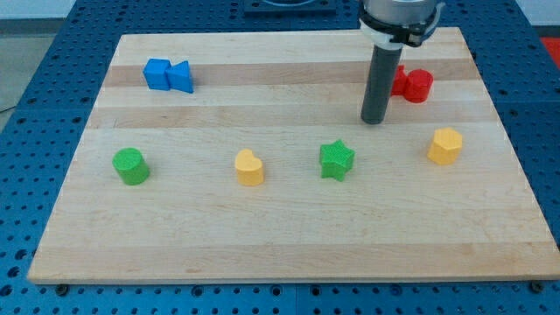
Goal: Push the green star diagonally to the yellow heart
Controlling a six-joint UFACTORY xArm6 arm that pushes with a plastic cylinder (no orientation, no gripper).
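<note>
The rod comes straight down from the far edge, and its tip rests on the wooden board, right of centre, touching no block. There are no fingers here to open or close, just a plain dark cylinder ending blunt on the wood.

Just beyond the tip to the right, partly tucked behind the rod, sit the red blocks: a round-looking one in plain sight, with another red piece pressed against it that I can't make out in shape.

Nearer and to the left of the tip is the green star, a stubby five-pointed piece with a ribbed top, standing clear of the rod with bare wood between them. It sits in the middle row, right of centre.

Left of the star, well apart in the same row, is the yellow heart, its notch facing the far side. Further left, the green cylinder.

Off to the right of the star, a yellow hexagonal block.

Far left corner, two blue blocks touching, shapes unclear.
</note>
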